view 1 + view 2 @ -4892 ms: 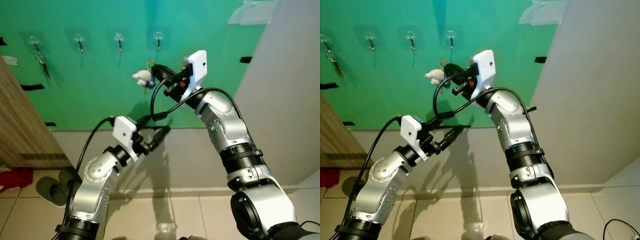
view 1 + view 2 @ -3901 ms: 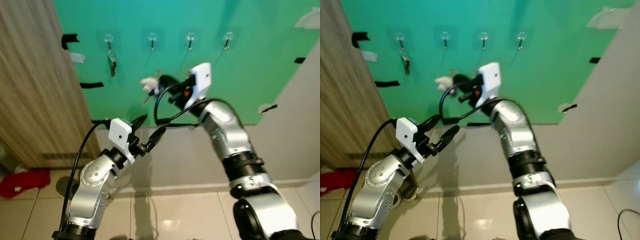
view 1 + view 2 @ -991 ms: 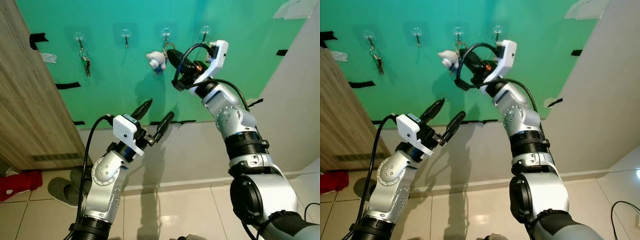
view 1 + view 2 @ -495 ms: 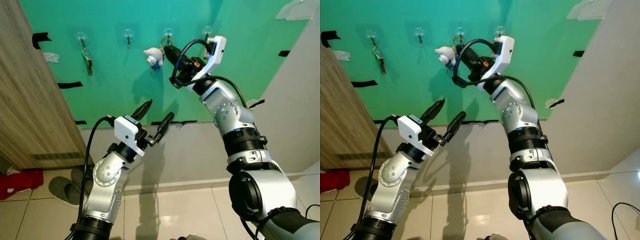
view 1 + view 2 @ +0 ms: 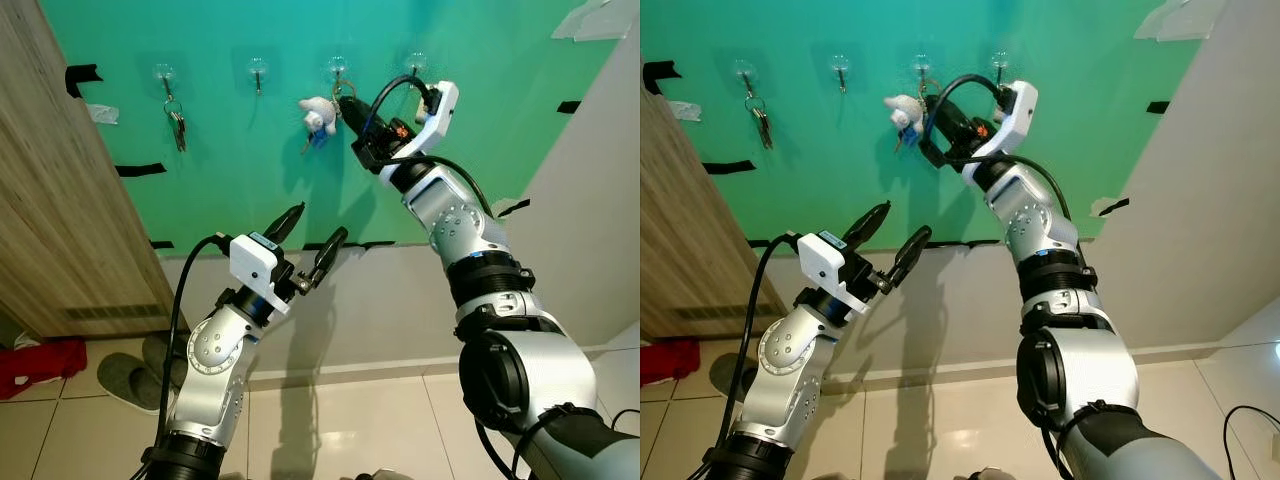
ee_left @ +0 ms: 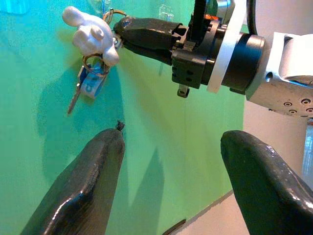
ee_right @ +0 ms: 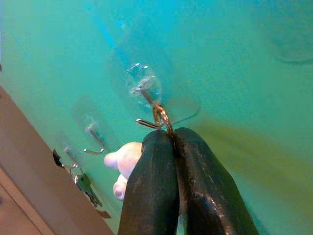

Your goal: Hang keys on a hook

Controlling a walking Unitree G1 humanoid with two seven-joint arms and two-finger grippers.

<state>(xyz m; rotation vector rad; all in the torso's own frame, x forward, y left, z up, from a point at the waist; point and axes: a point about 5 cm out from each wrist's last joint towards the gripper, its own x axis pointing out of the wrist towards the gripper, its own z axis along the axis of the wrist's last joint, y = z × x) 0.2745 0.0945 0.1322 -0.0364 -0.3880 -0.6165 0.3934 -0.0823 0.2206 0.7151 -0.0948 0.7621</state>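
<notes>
A: What is different from half a second ago?

B: The right tool [image 5: 345,106] has gone a little more to the robot's right and closer to the green wall [image 5: 520,120]. The keyring [image 7: 161,117] it carries is now at the third hook [image 5: 338,68] in the row. The white plush charm [image 5: 318,113] and the keys [image 6: 90,83] came with it. The left tool [image 5: 308,232] is in the same place, low, in front of the wall.

A: Go from left to right, please.

B: First the wooden door [image 5: 60,230]. Then the first hook [image 5: 164,74], where another bunch of keys [image 5: 177,122] already hangs. The second hook [image 5: 257,71] is bare. At the third hook is our keyring. The fourth hook [image 5: 414,62] is behind the right arm.

A: How do the tools stand?

B: The left one has its fingers wide apart and holds nothing. The right one has its fingers pressed together on the keyring; charm and keys hang under it, just beside the wall.

A: Which step is this?

B: I think the hanging itself. In the right wrist view the ring touches the wire of the hook, but I cannot tell if it is already over the tip. Next the ring must slide over the tip and settle, and only then may the fingers part.

A: Any writing?

B: The keys carry a blue tag, but nothing on it can be read.
</notes>
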